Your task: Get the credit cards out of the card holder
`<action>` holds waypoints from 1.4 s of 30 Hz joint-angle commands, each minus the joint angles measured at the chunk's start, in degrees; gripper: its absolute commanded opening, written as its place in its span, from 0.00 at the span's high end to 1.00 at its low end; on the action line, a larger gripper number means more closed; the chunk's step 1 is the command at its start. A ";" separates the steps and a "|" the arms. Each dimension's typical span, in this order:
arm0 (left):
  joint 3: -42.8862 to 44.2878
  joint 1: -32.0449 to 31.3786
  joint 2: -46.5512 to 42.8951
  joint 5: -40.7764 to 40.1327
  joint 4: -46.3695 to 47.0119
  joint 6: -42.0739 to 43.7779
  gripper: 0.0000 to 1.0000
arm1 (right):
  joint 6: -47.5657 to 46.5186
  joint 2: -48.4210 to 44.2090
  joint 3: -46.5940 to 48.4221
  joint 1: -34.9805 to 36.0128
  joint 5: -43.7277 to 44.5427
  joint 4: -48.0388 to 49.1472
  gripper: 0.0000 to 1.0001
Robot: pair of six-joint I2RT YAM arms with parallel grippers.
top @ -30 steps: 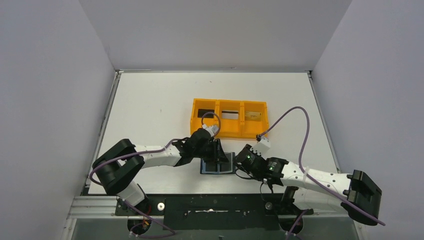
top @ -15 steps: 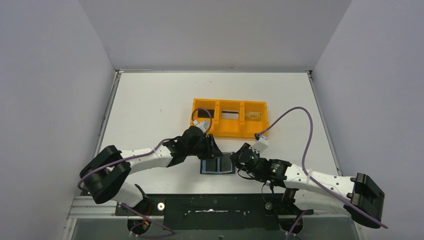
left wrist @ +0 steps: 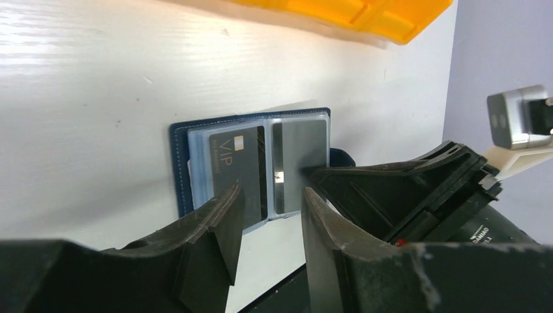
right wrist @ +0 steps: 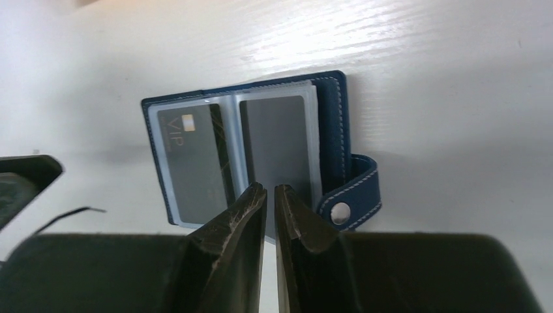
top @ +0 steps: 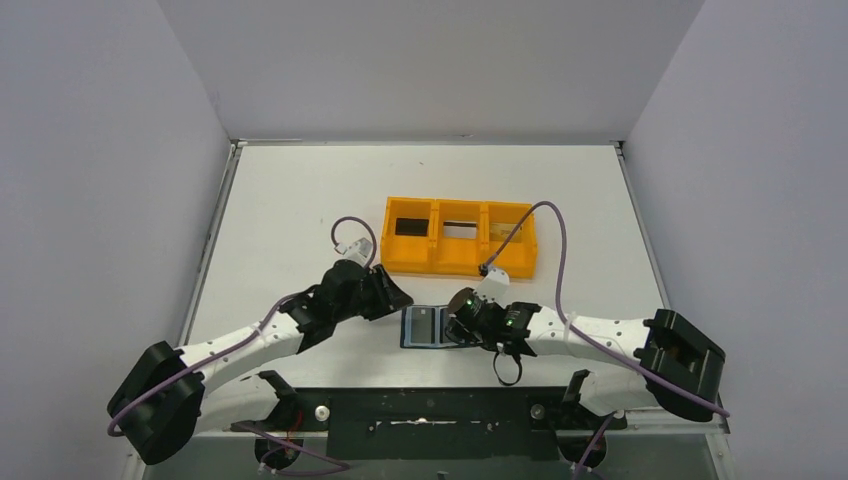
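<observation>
I log left claw (top: pixel 390 297) open at card holder's (top: pixel 421 328) 10 o'clock, right claw (right wrist: pixel 270 189) near-closed over its grey card (right wrist: pixel 274 137), grip unclear.

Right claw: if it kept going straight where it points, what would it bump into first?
Probably the plain gray card in the open wallet's right half. The right claw's tips sit right at its near edge, though depth is hard to judge.

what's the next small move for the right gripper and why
Probably nudge the right gripper forward to pinch the grey card by its near edge: its fingers are almost together there, the wallet lies open, and the card sits in its sleeve.
</observation>
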 commanded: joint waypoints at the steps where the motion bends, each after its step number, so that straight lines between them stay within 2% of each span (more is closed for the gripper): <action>1: -0.27 2.11 -3.04 2.45 0.94 2.10 0.62 | 1.97 0.07 2.68 -0.19 2.76 -6.66 0.87; 6: 5.64 0.32 3.39 8.54 0.81 7.15 0.61 | 3.08 -1.73 1.00 -0.83 3.16 -8.64 0.84; 13: 13.04 -4.62 13.86 9.00 0.08 9.54 0.60 | 3.17 -2.28 -1.46 -2.12 2.05 -7.34 0.83; 17: 14.81 -6.22 18.65 9.77 0.34 9.42 0.60 | 2.53 -2.62 -4.67 -3.14 -0.42 -2.10 0.84; 22: 15.34 -7.54 22.11 9.19 0.52 8.73 0.60 | 3.39 -2.72 -6.55 -3.60 -1.36 -0.49 0.88; 28: 16.36 -8.75 24.50 8.25 -0.35 8.82 0.60 | 3.82 -2.35 -7.83 -3.95 -2.01 0.38 0.89; 35: 18.13 -9.69 26.53 1.53 -6.15 8.37 0.60 | 4.25 -1.68 -8.12 -4.02 -2.28 0.43 0.89; 42: 17.53 -9.87 29.12 -0.86 -6.54 7.43 0.62 | 4.13 -1.84 -8.42 -4.01 -2.48 1.04 0.89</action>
